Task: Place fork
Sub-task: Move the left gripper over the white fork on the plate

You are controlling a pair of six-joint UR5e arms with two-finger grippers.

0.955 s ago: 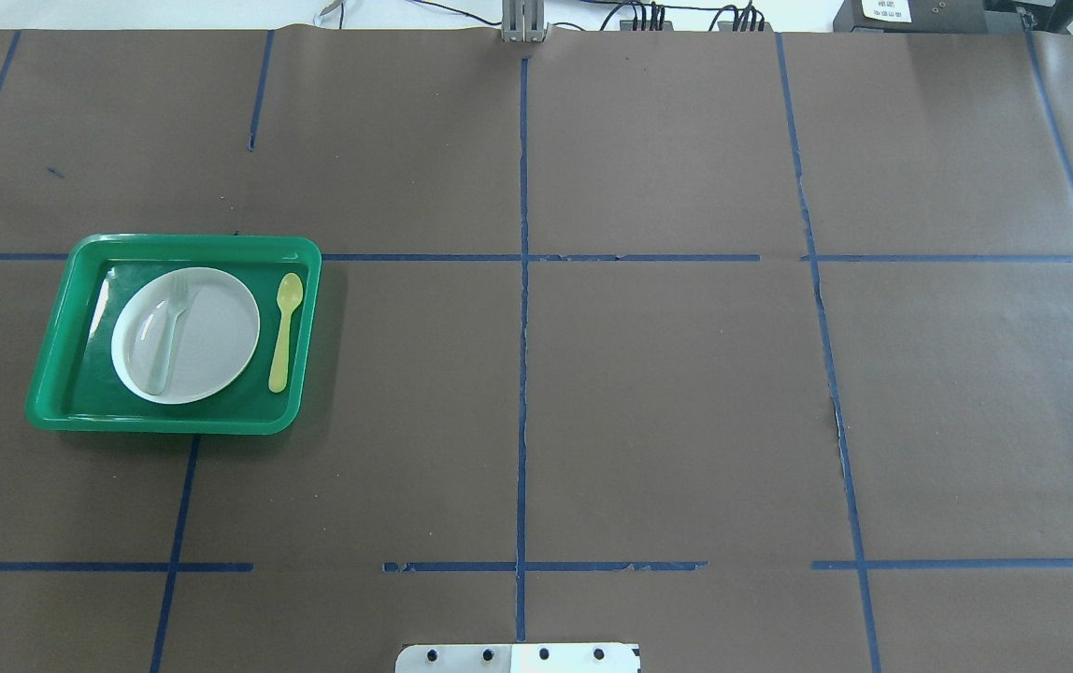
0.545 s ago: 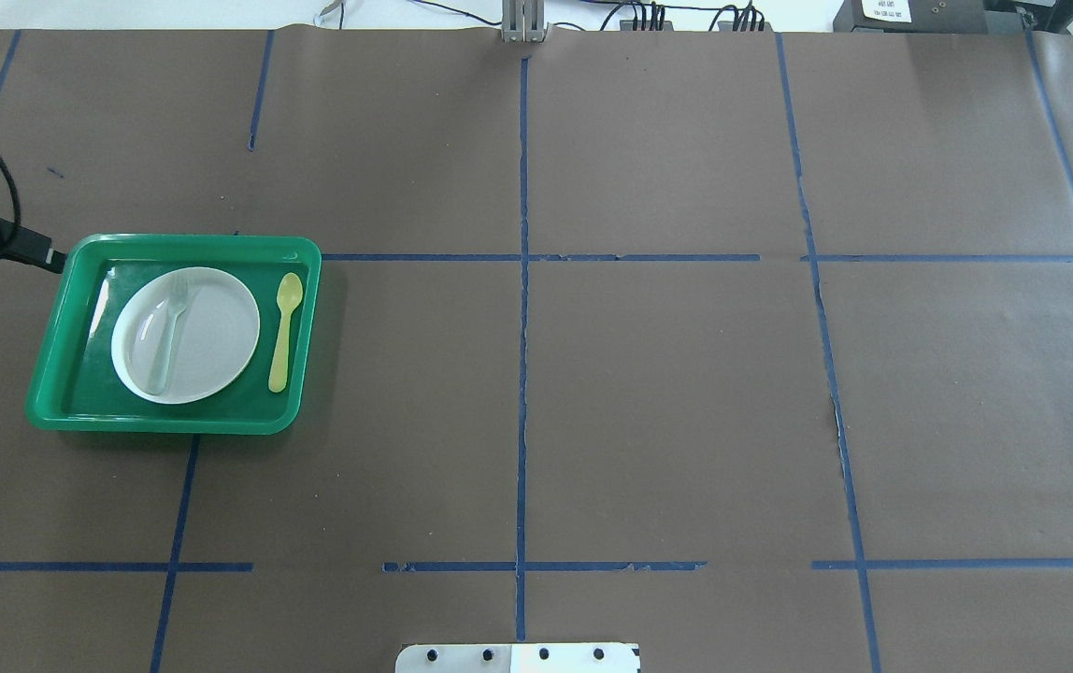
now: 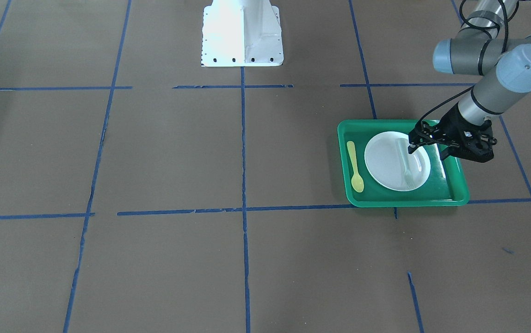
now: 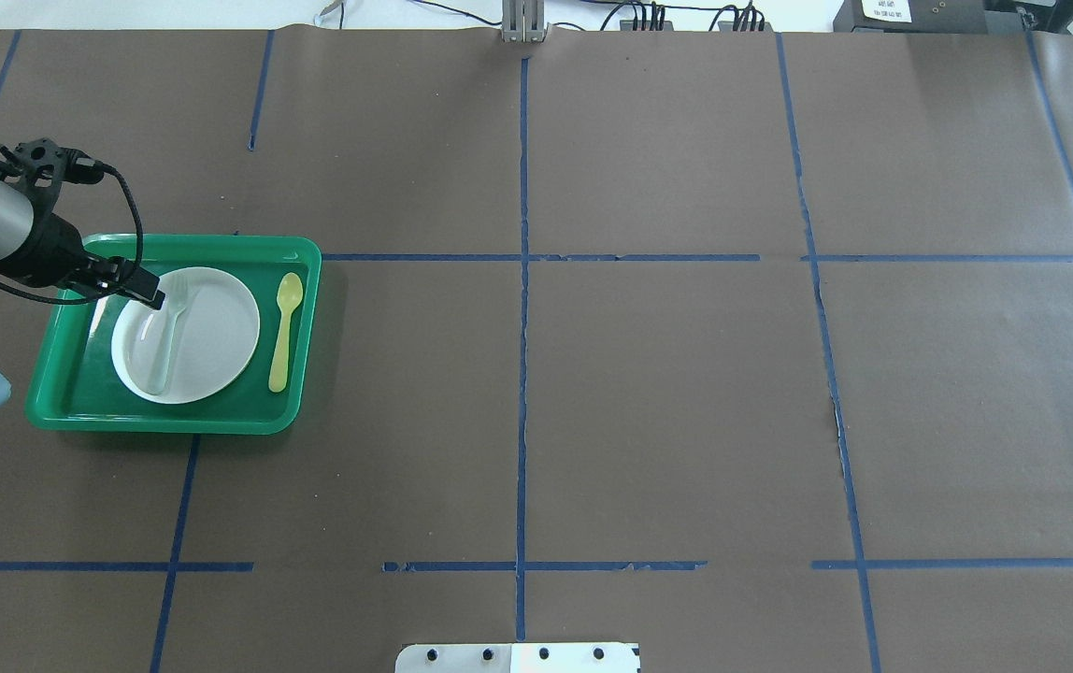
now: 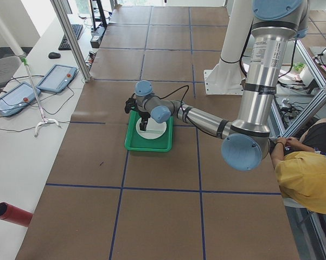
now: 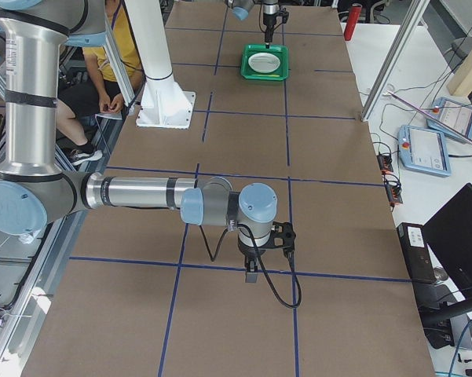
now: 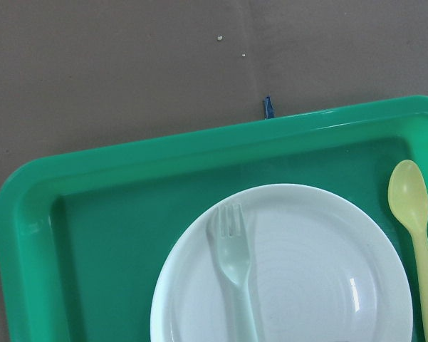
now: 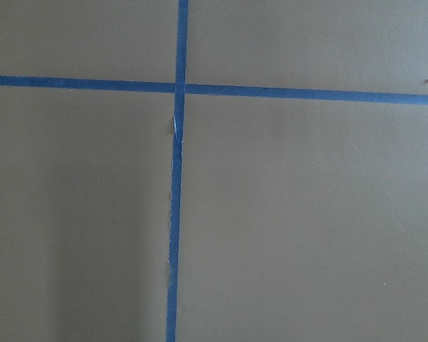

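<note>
The pale translucent fork (image 4: 167, 332) lies on a white plate (image 4: 214, 350) in a green tray (image 4: 60, 379), tines toward the far side. It also shows in the front view (image 3: 407, 165) and the left wrist view (image 7: 235, 274). My left gripper (image 4: 130, 290) hangs above the plate's left edge and the tray's far left part (image 3: 427, 153), over the fork's tines, and looks open and empty. My right gripper (image 6: 251, 275) shows only in the exterior right view, low over bare table far from the tray; I cannot tell whether it is open or shut.
A yellow plastic spoon (image 4: 284, 327) lies in the tray to the right of the plate. Blue tape lines cross the brown table cover. The white robot base plate (image 3: 242, 32) stands at the near middle edge.
My left arm has come in from the left edge, and its gripper now hangs over the tray's left side by the plate. The fork, plate and spoon have not moved.
</note>
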